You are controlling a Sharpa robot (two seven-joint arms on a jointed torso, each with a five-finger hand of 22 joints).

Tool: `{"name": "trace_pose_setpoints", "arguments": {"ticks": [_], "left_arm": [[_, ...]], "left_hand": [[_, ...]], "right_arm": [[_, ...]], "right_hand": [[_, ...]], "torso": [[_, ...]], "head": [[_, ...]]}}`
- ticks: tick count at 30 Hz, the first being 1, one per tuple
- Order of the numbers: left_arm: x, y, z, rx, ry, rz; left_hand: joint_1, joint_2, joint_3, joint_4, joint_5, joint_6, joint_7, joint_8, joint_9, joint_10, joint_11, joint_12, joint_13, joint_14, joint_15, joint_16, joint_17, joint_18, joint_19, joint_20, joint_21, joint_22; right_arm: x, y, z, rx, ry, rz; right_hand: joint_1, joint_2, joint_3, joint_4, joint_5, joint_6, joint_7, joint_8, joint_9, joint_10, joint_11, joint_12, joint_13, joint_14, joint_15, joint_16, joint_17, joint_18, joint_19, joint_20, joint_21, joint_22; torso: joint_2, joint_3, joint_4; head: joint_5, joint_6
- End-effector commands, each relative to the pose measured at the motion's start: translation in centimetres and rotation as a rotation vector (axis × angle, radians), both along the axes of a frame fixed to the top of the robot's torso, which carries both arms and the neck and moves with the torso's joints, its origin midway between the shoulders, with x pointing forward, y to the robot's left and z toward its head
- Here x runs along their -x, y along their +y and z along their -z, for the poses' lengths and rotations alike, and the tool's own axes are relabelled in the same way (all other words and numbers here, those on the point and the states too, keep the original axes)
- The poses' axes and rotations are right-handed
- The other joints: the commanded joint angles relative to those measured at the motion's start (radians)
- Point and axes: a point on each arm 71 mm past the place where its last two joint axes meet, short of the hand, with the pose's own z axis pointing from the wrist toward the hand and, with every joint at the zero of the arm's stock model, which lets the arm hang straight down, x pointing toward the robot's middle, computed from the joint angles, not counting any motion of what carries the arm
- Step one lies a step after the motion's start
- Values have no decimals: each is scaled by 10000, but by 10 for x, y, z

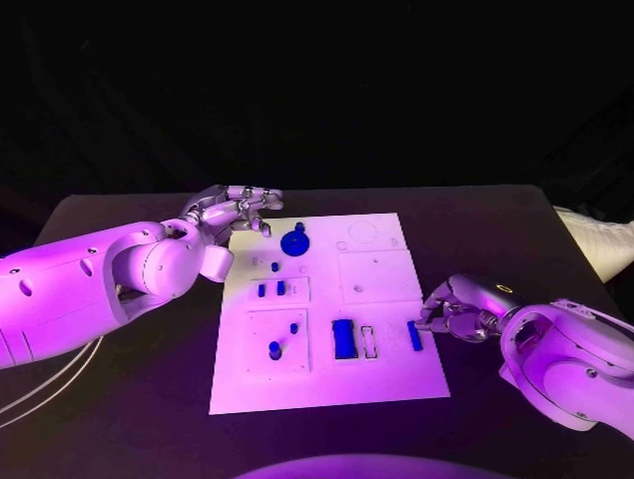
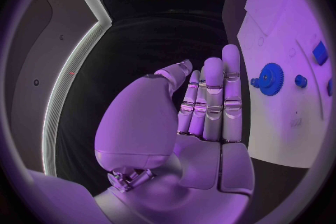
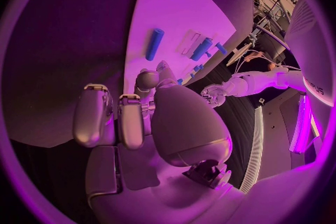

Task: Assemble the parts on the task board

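- Task board (image 1: pixel 381 384) lying mid-table (image 1: pixel 115 419), white, flat.
- Blue gear (image 1: pixel 296 241) sitting at board's far-left area; small blue parts (image 1: pixel 278 288) in left-side recesses; large blue block (image 1: pixel 344 338) and slim blue bar (image 1: pixel 414 335) toward near-right.
- Left hand (image 1: pixel 239 210) hovering at board's far-left corner, just beside gear; fingers straight and together, holding nothing.
- Right hand (image 1: pixel 458 311) sitting at board's right edge, near slim bar; fingers curling in, grip on anything: can't tell.
- White bag (image 1: pixel 605 242) lying off table, far right.
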Motion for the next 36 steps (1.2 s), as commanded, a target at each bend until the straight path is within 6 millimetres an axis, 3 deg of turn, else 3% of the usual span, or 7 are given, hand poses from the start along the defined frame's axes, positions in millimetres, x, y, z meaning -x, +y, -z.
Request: {"name": "trace_pose_setpoints", "arguments": {"ticks": [1, 11, 36], "left_arm": [[0, -2, -1, 76, -73, 172], [0, -3, 0, 75, -52, 192], [1, -2, 0, 59, -21, 192]], "left_hand": [[0, 88, -75, 5, -11, -72, 2, 41, -11, -60, 20, 36, -15, -22, 9, 37, -13, 110, 70, 34, -31, -12], [0, 88, -75, 5, -11, -72, 2, 41, -11, -60, 20, 36, -15, -22, 9, 37, -13, 110, 70, 34, -31, -12], [0, 88, -75, 5, -11, -72, 2, 41, -11, -60, 20, 36, -15, -22, 9, 37, -13, 110, 70, 34, -31, -12]], "right_arm": [[2, -3, 7, 668, 430, -79], [2, 0, 15, 1111, 636, -283], [6, 27, 10, 648, 57, -733]], "right_hand": [[-169, -37, -33, 100, -56, 127, 10, -56, -36, 30, 2, -13, -17, 621, 64, -43, 588, 87, 1, 56, -52, -7], [-408, -170, -183, 344, 108, 352, -40, -78, -112, 133, -30, 92, 16, 628, 44, -49, 601, 88, 8, 42, -61, -6], [-559, -186, -252, 548, 56, 554, -99, -44, -125, 239, -74, 306, 137, 636, 9, -47, 618, 85, 24, 13, -55, 15]], "torso": [[-6, 5, -7], [-1, -11, 12], [-7, -5, 0]], "head": [[-34, 0], [-87, -4], [-7, -46]]}}
